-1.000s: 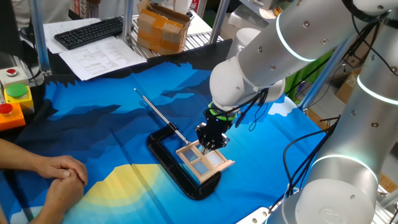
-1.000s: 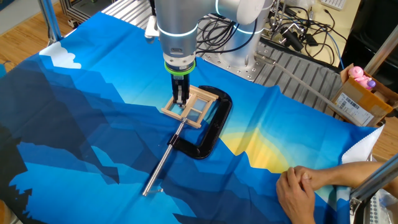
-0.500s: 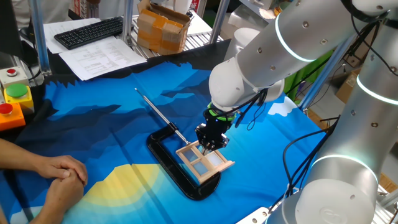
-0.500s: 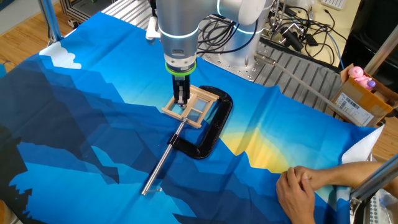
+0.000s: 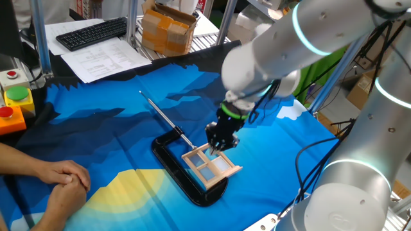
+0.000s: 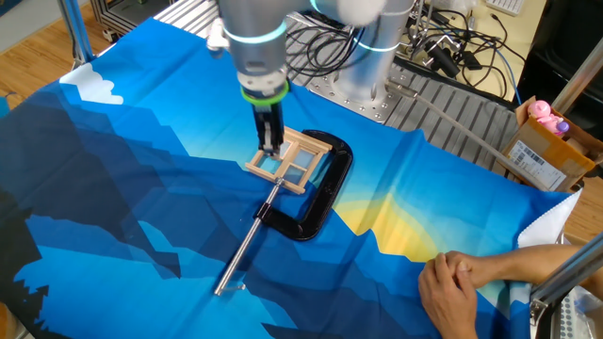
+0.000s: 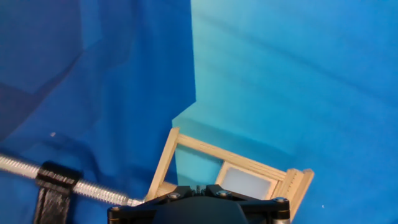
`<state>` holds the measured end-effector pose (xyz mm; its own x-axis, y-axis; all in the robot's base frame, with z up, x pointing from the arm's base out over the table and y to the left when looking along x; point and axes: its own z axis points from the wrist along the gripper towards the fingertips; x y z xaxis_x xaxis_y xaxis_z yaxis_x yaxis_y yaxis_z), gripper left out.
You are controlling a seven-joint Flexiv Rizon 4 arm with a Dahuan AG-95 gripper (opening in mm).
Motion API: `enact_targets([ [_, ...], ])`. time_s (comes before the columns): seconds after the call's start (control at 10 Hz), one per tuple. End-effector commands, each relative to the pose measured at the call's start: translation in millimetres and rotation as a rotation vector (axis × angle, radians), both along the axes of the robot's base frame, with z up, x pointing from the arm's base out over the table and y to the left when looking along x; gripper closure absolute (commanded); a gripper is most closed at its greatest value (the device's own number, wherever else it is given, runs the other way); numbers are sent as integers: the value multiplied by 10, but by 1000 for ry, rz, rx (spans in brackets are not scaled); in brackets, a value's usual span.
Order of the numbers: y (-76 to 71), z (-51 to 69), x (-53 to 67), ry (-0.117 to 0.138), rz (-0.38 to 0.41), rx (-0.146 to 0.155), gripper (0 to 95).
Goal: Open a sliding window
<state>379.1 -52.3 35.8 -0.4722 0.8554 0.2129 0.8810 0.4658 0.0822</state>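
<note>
While the gripper (image 5: 219,145) hung over the window's (image 5: 212,165) far edge, jaws apparently narrow and holding nothing certain, the window lay flat inside the black clamp (image 5: 168,162), directly beneath the fingertips.

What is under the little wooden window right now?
The sliding window lies across the black C-clamp, which lies on the blue cloth. Cloth shows through the frame's open half in the hand view. Under the gripper, the contact is hidden.

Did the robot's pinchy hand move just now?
Yes. The gripper has risen slightly.
</note>
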Motion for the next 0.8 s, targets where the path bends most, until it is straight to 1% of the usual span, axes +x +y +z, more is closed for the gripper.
enact_targets([
  [0.1,-94,274,-37,-15,131,88,950],
  [0.2,-110,310,-50,-19,143,101,950],
  [0.3,-112,329,-57,-30,181,96,950],
  [0.5,-106,358,-69,-40,215,70,950],
  [0.6,-117,403,-90,-42,232,65,950],
  [0.8,-139,450,-113,-34,236,55,950],
])
